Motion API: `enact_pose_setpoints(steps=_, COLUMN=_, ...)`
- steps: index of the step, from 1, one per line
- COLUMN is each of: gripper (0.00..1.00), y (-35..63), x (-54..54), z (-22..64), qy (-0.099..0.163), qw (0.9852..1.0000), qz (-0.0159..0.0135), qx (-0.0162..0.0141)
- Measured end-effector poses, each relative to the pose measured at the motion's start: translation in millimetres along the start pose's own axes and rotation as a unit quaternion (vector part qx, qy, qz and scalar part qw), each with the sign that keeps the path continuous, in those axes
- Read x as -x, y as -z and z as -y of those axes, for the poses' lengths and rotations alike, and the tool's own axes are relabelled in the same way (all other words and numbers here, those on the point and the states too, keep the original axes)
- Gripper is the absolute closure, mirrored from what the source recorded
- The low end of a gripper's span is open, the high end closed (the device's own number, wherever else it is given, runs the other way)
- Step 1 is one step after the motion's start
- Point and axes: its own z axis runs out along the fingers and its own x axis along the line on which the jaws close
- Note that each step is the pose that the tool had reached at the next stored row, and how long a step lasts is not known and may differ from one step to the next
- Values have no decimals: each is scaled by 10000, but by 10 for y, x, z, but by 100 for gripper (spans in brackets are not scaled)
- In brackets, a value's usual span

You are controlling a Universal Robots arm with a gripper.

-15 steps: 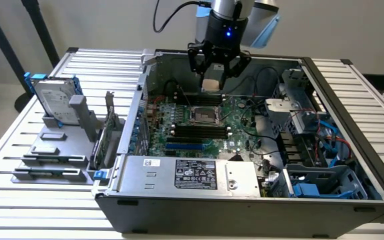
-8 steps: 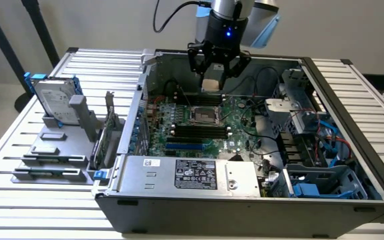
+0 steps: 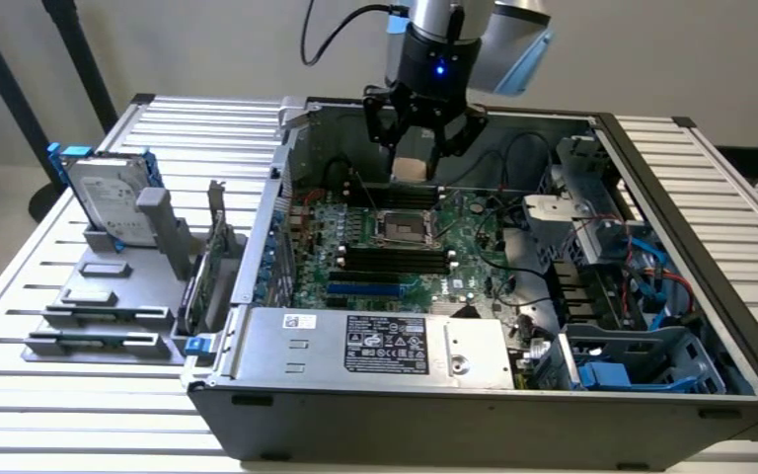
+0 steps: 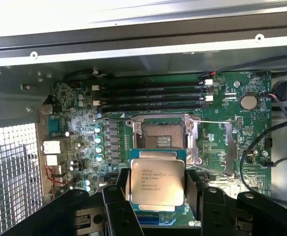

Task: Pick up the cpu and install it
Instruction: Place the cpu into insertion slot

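One open computer case (image 3: pixel 485 415) is seen lying on the slatted bench (image 3: pixel 37 425), with a silver power supply (image 3: pixel 379 344) set along its near wall. At the exterior view's left, a grey fixture (image 3: pixel 96 296) is placed on the bench just beside the case, and a hard drive (image 3: pixel 106 190) in a blue frame is stood upright at its far end. Deeper in the case the green motherboard (image 3: pixel 465 272) is laid flat, its socket (image 3: pixel 403 229) uncovered near the middle. Above the board, toward the case's far wall, the hand (image 3: pixel 415 163) is held pointing down, clenched on the cpu (image 3: pixel 411 168). In the wrist view the cpu (image 4: pixel 157 181) is gripped by two opposite edges between the dark fingers (image 4: pixel 117 211), its silver printed top turned to the camera, clear of the board, with the open socket (image 4: pixel 163 135) lying beyond it.
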Motion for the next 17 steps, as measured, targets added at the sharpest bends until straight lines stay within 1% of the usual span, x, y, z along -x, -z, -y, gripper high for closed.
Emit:
enact_pose_setpoints(steps=2, gripper=45, y=-21, x=2, z=0, qy=-178, qw=9998, qz=3, qx=17)
enact_pose_setpoints(steps=4, gripper=45, y=-44, x=4, z=1, qy=-359, qw=9993, qz=6, qx=34)
enact_pose_setpoints(steps=7, gripper=45, y=-77, x=7, z=1, qy=-627, qw=9980, qz=10, qx=59)
enact_pose_setpoints(steps=9, gripper=45, y=-99, x=9, z=2, qy=-806, qw=9967, qz=13, qx=75)
enact_pose_setpoints(steps=11, gripper=45, y=-122, x=12, z=2, qy=-989, qw=9950, qz=15, qx=93)
enact_pose_setpoints(steps=13, gripper=45, y=-145, x=14, z=2, qy=-1170, qw=9931, qz=18, qx=110)
enact_pose_setpoints(steps=17, gripper=45, y=-191, x=19, z=3, qy=-1527, qw=9882, qz=24, qx=143)
